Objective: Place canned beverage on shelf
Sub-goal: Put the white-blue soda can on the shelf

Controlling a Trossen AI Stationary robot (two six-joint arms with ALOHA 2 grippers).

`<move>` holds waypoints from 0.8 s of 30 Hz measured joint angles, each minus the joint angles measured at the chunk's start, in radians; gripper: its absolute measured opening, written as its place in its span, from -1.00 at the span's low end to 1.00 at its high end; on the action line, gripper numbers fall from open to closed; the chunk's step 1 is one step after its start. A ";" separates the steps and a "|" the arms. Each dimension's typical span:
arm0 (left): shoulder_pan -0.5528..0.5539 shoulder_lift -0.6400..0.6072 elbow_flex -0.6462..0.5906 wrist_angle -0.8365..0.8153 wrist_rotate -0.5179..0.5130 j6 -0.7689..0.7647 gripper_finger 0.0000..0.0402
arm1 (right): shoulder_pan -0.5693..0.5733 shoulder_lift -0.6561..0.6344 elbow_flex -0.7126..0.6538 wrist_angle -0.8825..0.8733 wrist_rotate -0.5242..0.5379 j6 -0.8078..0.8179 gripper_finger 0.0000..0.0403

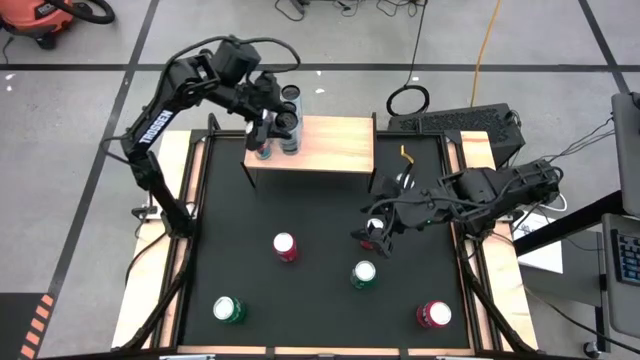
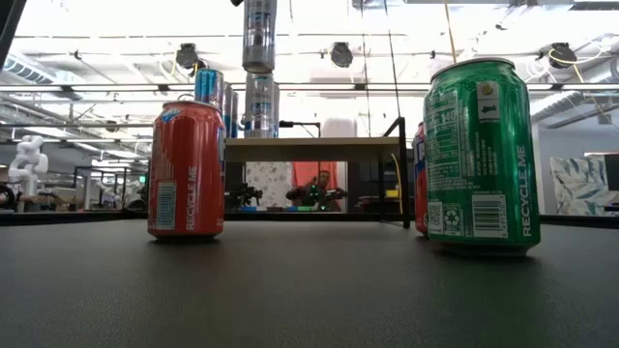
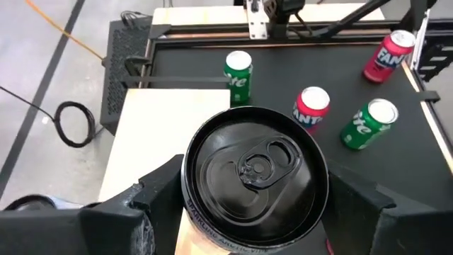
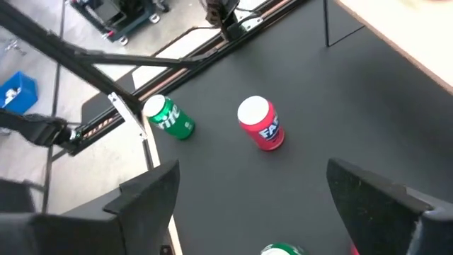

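A black table (image 1: 320,290) sits on a grey tiled floor, seen from above. At its upper centre stands a small light-wood shelf (image 1: 335,145). The left gripper (image 1: 278,125), at the shelf's upper left corner, has its jaws clamped on a black-topped can (image 3: 255,173) held over the shelf, beside other dark cans (image 1: 292,98). The right gripper (image 1: 378,235), right of centre, hovers over the table with jaws apart and empty. Two red cans (image 1: 285,246) and two green cans (image 1: 364,273) stand across the lower table.
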 joint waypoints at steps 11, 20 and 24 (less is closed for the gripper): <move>0.067 0.004 0.000 -0.040 0.039 0.013 0.27 | 0.055 0.000 0.000 -0.001 0.114 0.043 0.66; 0.151 -0.001 -0.046 -0.034 0.145 -0.012 0.27 | 0.059 0.000 0.000 -0.003 0.121 0.044 0.66; 0.152 -0.001 -0.065 -0.038 0.162 -0.021 0.27 | 0.059 0.000 0.000 -0.004 0.140 0.032 0.66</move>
